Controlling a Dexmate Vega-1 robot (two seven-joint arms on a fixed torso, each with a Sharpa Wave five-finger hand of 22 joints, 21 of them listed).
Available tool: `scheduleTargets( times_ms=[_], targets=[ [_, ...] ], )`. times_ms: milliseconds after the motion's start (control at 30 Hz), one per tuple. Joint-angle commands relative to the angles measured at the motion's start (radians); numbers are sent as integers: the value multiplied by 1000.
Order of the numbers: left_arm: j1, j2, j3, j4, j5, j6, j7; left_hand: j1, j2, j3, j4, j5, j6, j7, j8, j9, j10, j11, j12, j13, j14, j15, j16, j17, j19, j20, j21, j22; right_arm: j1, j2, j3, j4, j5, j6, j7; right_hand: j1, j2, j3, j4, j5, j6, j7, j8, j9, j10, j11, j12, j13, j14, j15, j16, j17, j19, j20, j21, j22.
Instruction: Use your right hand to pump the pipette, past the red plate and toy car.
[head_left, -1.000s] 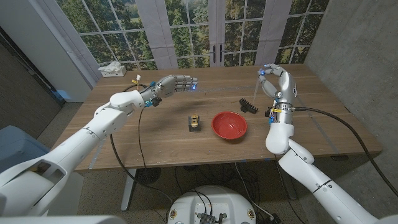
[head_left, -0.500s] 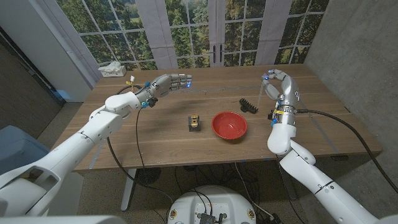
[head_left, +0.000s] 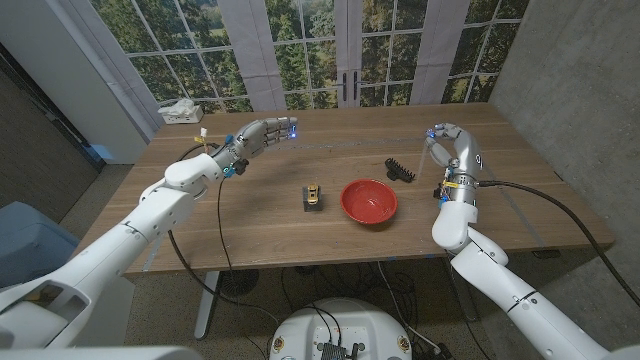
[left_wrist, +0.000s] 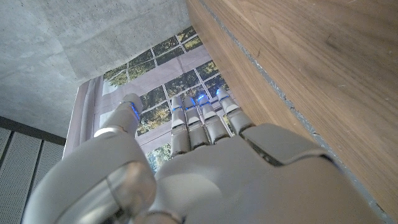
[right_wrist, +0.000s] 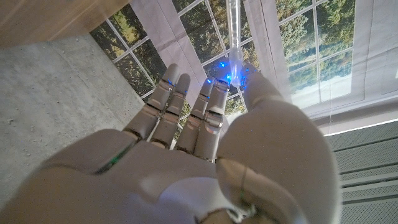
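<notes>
- Since a second ago: left hand (head_left: 262, 132) has swung back toward the far-left part of the desk (head_left: 250, 215), its arm drawn in; right hand (head_left: 447, 145) has dropped slightly and curled further over. Toy car, red plate and black rack have not moved.
- Right hand: raised above the desk at the far right, fingers curled in. In the right wrist view a clear thin tube, the pipette (right_wrist: 237, 38), runs out past the thumb tip and looks pinched between thumb and fingers (right_wrist: 208, 112). In the head view the pipette is a faint thin line running down from the fingertips.
- Left hand: hovering off the desk, fingers extended and close together, nothing in it; the left wrist view shows them straight, with the desk edge alongside.
- Outward from the right hand: black rack (head_left: 400, 169) just at its 8 o'clock; red plate (head_left: 369, 201) further on at 8 o'clock; toy car (head_left: 313, 196) beyond that, near 9 o'clock.
- Key relation: the pipette is already at the right hand, long axis along the thumb and pointing away from the wrist; the left hand is well apart. My read: a thumb squeeze is what remains.
- Hidden: pipette bulb and tip, contact point under the thumb.
</notes>
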Motion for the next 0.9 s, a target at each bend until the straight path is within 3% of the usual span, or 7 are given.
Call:
scheduleTargets(
  times_ms=[33,433,900],
  targets=[
    [54,-14,-39,-13,-30,-31,126,15,2,-2,1,2,-13,-3,-3,-1,-9,2,4,0,-9,-3,3,-1,-4,1,-3,5,22,-12,-13,37,50,-57,14,-4,9,3,1,-3,1,7,-6,-1,3,8,-3,6,6,-155,7,4,3,4,5,3],
    [93,-37,-70,-10,-42,-59,194,17,4,-4,1,2,-19,-5,0,-2,-22,5,7,-1,-44,-2,0,-2,-18,-1,-7,5,39,-25,-26,59,83,-109,17,-6,10,4,1,-4,-3,13,-11,-3,4,18,-4,6,3,-154,6,5,2,4,6,3],
    [127,-69,-98,-4,-64,-100,233,18,3,-10,2,2,-79,-37,-9,-3,-78,8,2,-2,-69,-11,3,-3,-17,0,-4,5,64,-33,-40,82,123,-186,29,-8,13,4,1,-5,-18,13,-20,-6,-5,23,-13,1,3,-154,8,10,2,4,9,4]
  ],
)
